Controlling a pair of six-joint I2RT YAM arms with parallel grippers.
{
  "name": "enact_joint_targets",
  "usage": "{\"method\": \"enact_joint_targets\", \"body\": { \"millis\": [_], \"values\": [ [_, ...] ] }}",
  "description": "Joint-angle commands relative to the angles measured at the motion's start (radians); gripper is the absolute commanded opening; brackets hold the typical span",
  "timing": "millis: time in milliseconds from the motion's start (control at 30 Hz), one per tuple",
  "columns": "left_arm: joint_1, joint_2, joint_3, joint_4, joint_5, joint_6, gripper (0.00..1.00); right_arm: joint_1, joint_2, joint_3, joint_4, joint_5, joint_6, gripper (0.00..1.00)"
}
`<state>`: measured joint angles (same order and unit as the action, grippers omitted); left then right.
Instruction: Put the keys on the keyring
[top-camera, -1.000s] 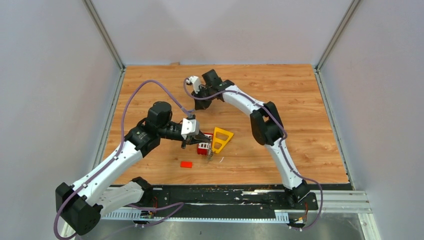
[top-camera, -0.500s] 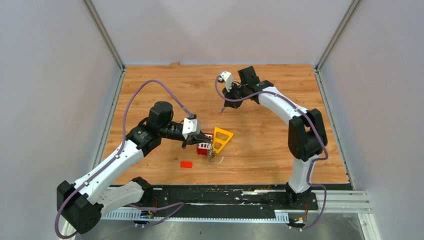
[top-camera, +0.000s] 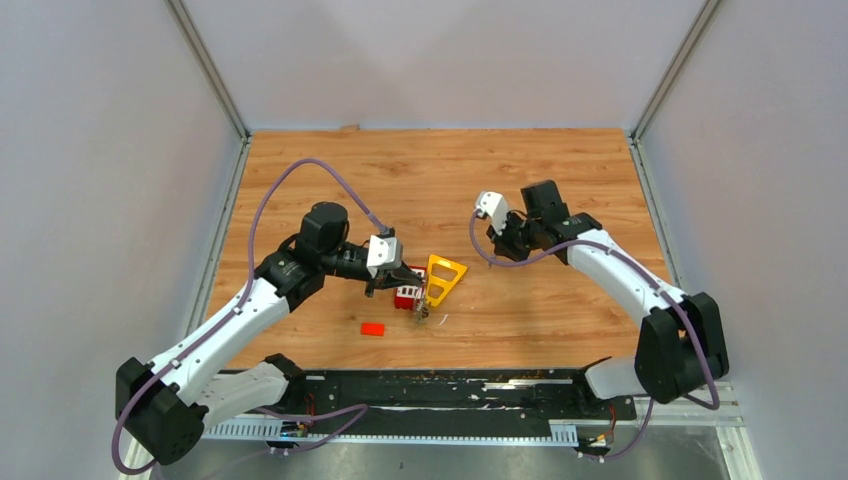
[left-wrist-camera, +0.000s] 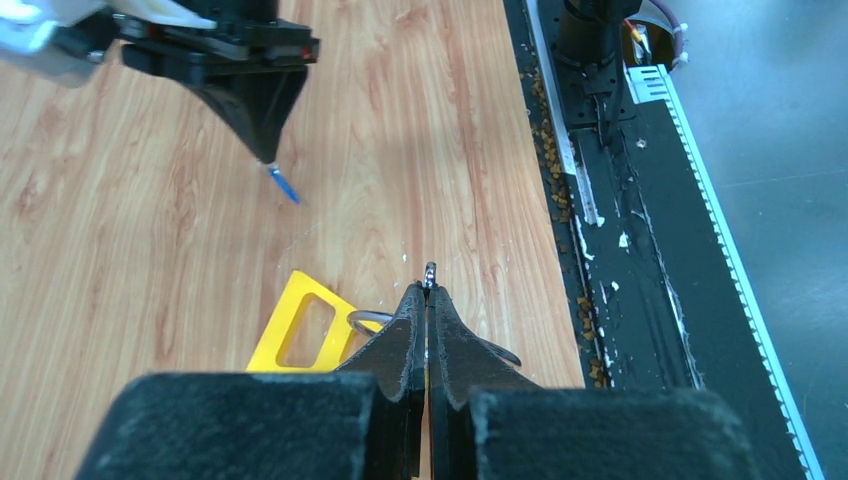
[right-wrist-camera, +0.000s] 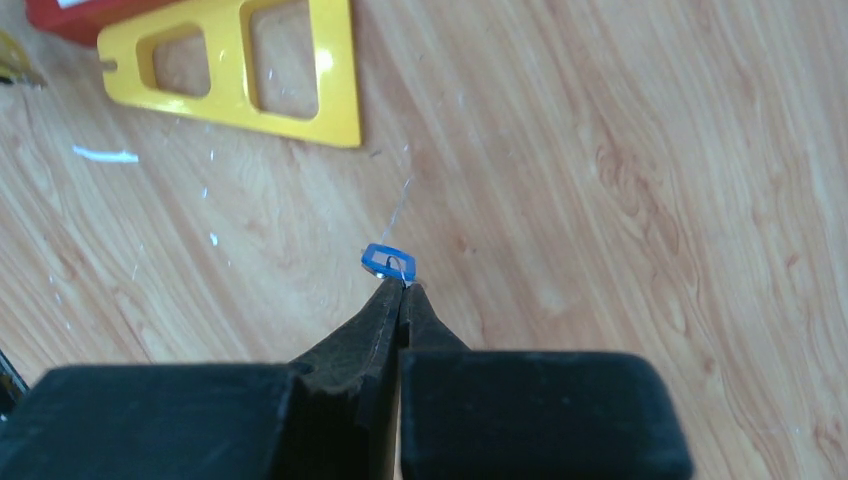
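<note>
Left wrist view showed the left gripper with its jaws pressed fully together on the thin silver wire of the keyring. A bit of the wire poked out at the fingertips and an arc of it curved away on either side of them. Just behind that ring lay the yellow triangular frame on the wooden table. Farther off in the same view, the right gripper hung above the boards with its jaws closed as well, and a blue key stuck out below its tips, slanted and off the table. The right wrist view confirmed this grip: the two black fingers met with no gap and pinched the metal blade of the key, with its blue plastic head sticking out beyond the tips. From the top external view, the two grippers stood well apart, the left one beside a red block that touched the yellow frame. A smaller red block lay alone nearer the arm bases. Something small and metallic hung from the keyring just in front of the larger block, too small to identify.
</note>
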<state>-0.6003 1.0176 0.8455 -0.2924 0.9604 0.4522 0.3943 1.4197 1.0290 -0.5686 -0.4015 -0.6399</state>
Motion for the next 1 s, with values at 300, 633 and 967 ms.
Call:
{"method": "enact_joint_targets", "body": {
  "millis": [300, 633, 967],
  "values": [
    [0.004, -0.005, -0.016, 0.088, 0.023, -0.026, 0.00, 0.004, -0.145, -0.195, 0.040, 0.092, -0.061, 0.00],
    [0.004, 0.002, -0.020, 0.100, 0.023, -0.034, 0.00, 0.012, -0.113, -0.197, 0.053, 0.112, -0.053, 0.00],
    [0.004, 0.003, -0.022, 0.100, 0.026, -0.034, 0.00, 0.054, -0.039, -0.165, 0.034, 0.122, -0.030, 0.00]
  ]
}}
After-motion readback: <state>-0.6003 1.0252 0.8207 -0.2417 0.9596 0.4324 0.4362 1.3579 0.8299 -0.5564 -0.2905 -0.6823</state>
